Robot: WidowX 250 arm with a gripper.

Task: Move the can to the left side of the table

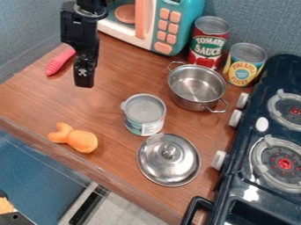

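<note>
Fingers hang over the desk, whether apart or together impossible to tell; toward their four-thirty stands the can, a metal pot at its two o'clock, a lid at five, an orange toy at eight.

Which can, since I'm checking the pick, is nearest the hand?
The can beside the lid; the red can and yellow can stand farther off, beyond the pot.

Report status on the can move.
Black hand: empty, above wooden table, left side. Silver-topped metal can: upright, central. Rounded orange toy: left of can, possible obstacle.
</note>
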